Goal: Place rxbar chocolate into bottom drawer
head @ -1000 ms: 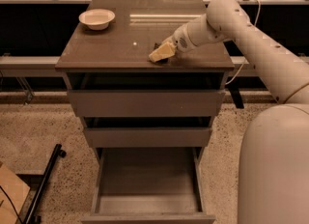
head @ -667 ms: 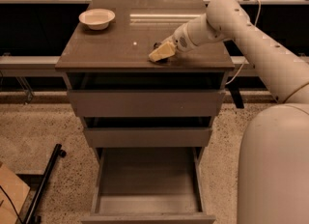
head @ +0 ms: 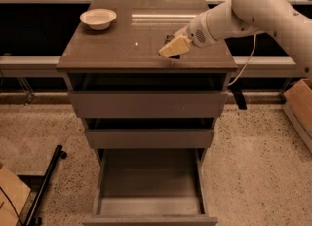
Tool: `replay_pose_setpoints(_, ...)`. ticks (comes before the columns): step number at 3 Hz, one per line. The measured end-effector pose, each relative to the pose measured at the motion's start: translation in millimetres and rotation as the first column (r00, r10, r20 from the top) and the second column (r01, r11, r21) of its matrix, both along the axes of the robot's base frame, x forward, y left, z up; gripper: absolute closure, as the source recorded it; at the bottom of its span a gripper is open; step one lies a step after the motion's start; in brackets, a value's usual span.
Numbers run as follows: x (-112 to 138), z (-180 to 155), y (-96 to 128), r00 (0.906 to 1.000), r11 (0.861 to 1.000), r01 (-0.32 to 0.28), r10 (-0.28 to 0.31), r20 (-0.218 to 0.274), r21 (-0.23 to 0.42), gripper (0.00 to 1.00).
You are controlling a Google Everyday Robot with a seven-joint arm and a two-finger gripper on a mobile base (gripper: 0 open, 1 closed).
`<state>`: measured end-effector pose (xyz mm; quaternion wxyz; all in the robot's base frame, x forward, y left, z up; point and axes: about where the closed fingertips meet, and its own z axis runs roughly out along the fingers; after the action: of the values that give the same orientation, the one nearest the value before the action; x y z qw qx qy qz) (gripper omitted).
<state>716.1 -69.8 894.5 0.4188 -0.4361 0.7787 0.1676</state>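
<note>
The cream-tipped gripper (head: 173, 48) on the white robot arm sits low over the right of the grey-brown cabinet top (head: 117, 49). It is closed. A dark sliver at it looks like the black-wrapped rxbar chocolate (head: 169, 38). The deep grey-brown bottom drawer (head: 100, 186) stands pulled open at lower centre. A cream-white bowl (head: 98, 18) sits upper left.

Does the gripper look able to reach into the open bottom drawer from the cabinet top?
Probably yes. The cream gripper sits at the front of the brown cabinet top, and the grey-brown bottom drawer stands out beyond both upper drawers.
</note>
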Motion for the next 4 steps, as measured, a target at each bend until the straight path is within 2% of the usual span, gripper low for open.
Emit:
replay_pose_setpoints(1,-51,41,-12,0.9998,0.999,-0.008,0.009,0.018,-0.054,1.0)
replay_pose_setpoints(2,-105,41,-10,0.9981,0.995,-0.031,0.026,-0.057,-0.091,1.0)
replay_pose_setpoints(3,-155,20,5,0.9938,0.993,-0.033,0.021,-0.109,-0.111,1.0)
replay_pose_setpoints(4,-171,-16,10,0.9846,0.989,-0.058,0.035,-0.171,-0.136,1.0)
